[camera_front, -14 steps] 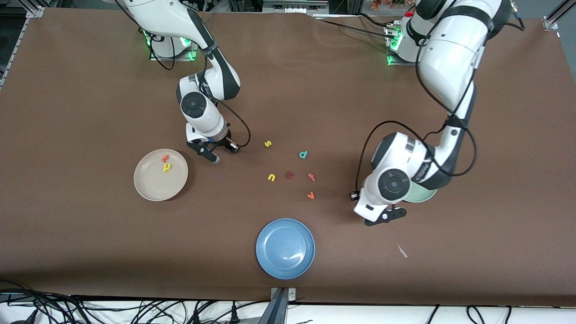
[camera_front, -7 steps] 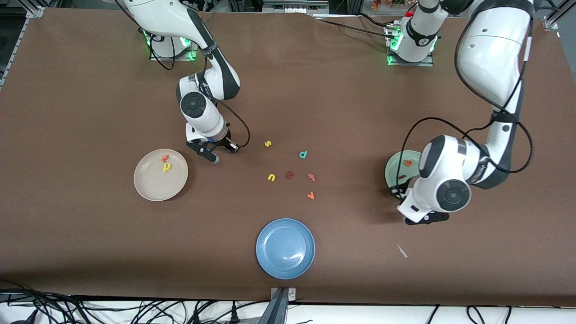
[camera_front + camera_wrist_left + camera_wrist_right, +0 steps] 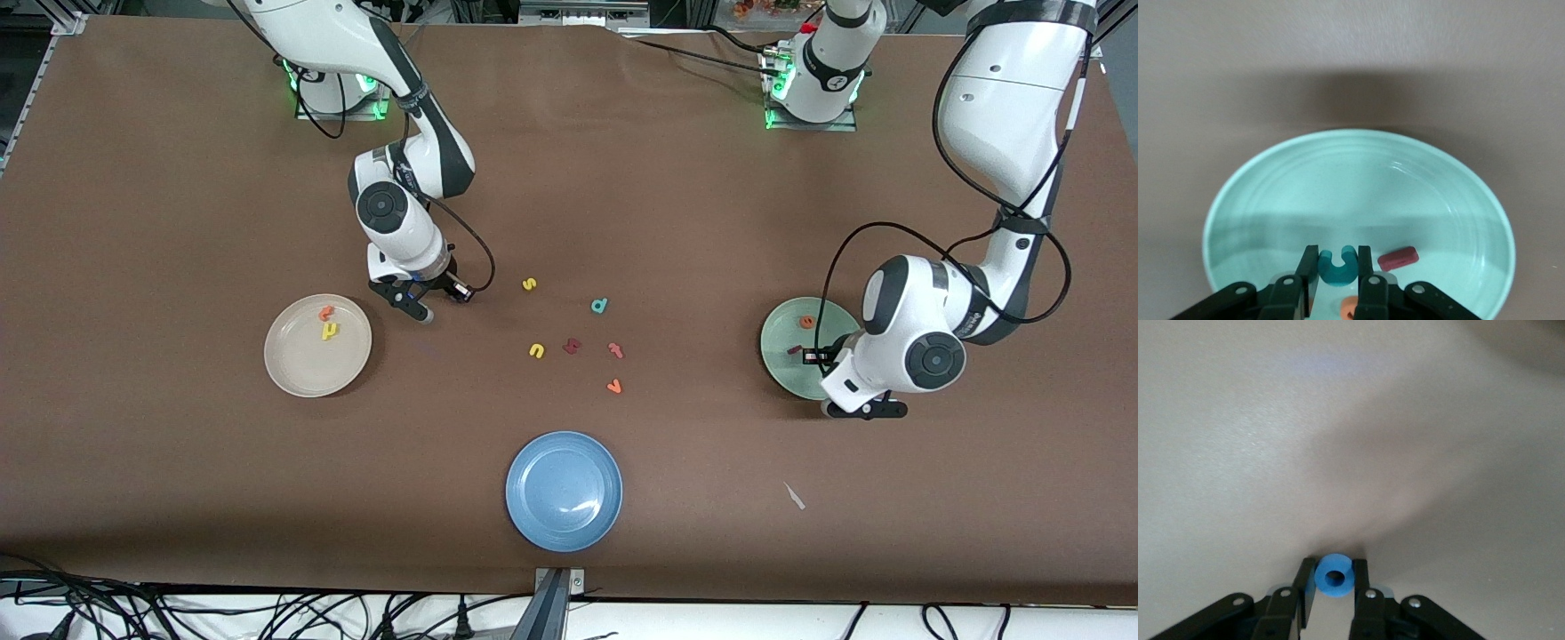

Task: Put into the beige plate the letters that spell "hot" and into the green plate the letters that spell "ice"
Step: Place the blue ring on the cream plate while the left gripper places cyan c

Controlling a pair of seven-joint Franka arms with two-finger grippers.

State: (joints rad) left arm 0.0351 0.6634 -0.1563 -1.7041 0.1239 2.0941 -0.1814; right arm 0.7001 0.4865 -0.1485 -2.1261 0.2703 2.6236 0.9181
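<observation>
My left gripper (image 3: 1338, 257) is shut on the teal c (image 3: 1338, 272) and hangs over the green plate (image 3: 1358, 173). A dark red i (image 3: 1398, 258) and an orange e (image 3: 1348, 308) lie in that plate. In the front view the left gripper (image 3: 867, 410) is over the green plate's (image 3: 781, 363) middle. My right gripper (image 3: 1334, 572) is shut on the blue o (image 3: 1334, 576). It (image 3: 416, 302) sits low over bare table beside the beige plate (image 3: 302, 369). That plate holds the orange t (image 3: 326, 312) and the yellow h (image 3: 330, 331).
Loose letters lie mid-table: yellow s (image 3: 529, 284), teal d (image 3: 599, 306), yellow u (image 3: 536, 350), a chunky dark red letter (image 3: 572, 345), an orange f-like letter (image 3: 615, 349) and another orange piece (image 3: 613, 386). A blue plate (image 3: 564, 491) sits nearest the front camera.
The left arm has swung toward its own end of the table, which uncovers the green plate, and its gripper now hangs over that plate's middle. The right arm has stayed in place.
</observation>
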